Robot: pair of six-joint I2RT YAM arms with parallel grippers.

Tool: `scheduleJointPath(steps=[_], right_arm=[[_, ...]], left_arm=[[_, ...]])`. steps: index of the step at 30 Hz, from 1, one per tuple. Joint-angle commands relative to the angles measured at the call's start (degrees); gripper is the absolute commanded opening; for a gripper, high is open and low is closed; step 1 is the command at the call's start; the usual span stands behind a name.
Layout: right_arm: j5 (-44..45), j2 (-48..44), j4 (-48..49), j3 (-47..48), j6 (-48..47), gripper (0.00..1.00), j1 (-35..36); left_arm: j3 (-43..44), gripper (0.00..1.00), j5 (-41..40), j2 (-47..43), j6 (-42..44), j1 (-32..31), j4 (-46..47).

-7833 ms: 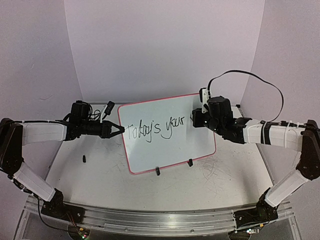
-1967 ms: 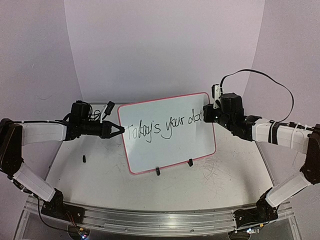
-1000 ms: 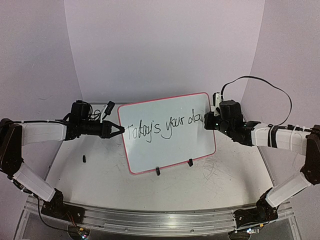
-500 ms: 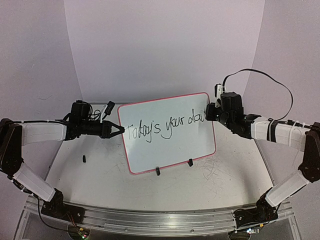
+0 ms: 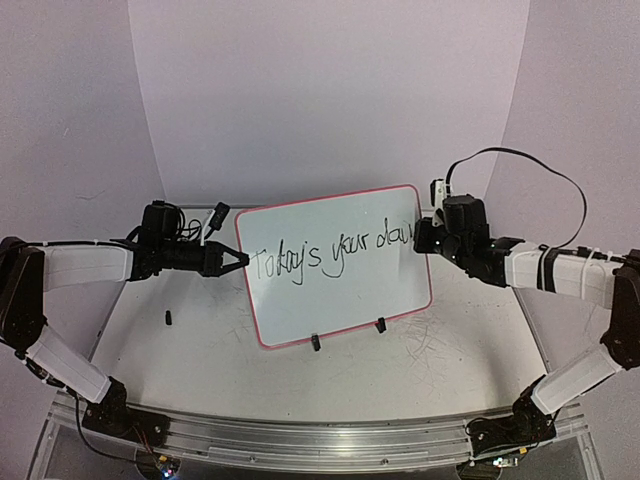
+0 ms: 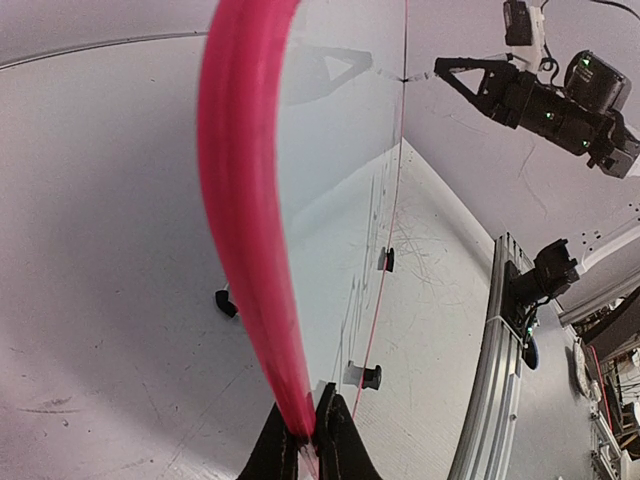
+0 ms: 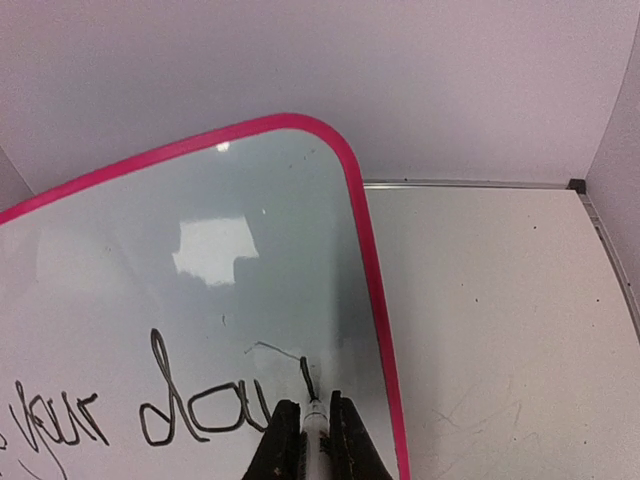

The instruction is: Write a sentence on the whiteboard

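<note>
Near edge of table (image 5: 200,360): two black feet (image 5: 315,342) prop the whiteboard (image 5: 340,295) upright at centre. I see the left gripper (image 5: 240,260) at its 9 o'clock edge, jaws pinched on the red rim (image 6: 240,200). Right gripper (image 5: 420,240) at 3 o'clock, jaws clamped on a marker (image 7: 314,420), tip touching the board where the sentence (image 5: 330,252) ends: "Today's your da" plus an unfinished letter

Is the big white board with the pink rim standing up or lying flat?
Standing up: the pink-rimmed white board rests on two black clip feet, and the left gripper pinches its side edge.
</note>
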Motion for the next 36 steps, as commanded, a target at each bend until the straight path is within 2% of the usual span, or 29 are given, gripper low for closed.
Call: scheduleJointPath(steps=[1,11,18,21,27,36], right_arm=[[-1.78,-3.01,-1.70,-3.13,1.69,0.00,-0.16],[-4.79,-2.30,-2.68,-5.39,3.41,0.00,1.81],[-6.02,1.78,-1.71,0.16,3.40,0.00,5.19],[-6.84,-0.13,-1.66,2.40,3.42,0.00,5.62],[-2.41,-9.27,-2.38,-3.04,1.52,0.00,0.59],[-2.72,-7.73,-3.21,-1.87,0.65,0.00,-1.72]], left_arm=[[0.88,0.00,-8.63,1.12,3.90,0.16,-2.38],[0.81,0.00,-8.68,1.10,3.90,0.12,-2.33],[0.69,0.00,-8.89,0.59,3.77,0.11,-2.32],[0.73,0.00,-8.91,0.47,3.65,0.12,-2.35],[0.58,0.00,-9.27,0.01,3.70,0.11,-2.43],[0.63,0.00,-9.07,0.68,3.81,0.11,-2.47]])
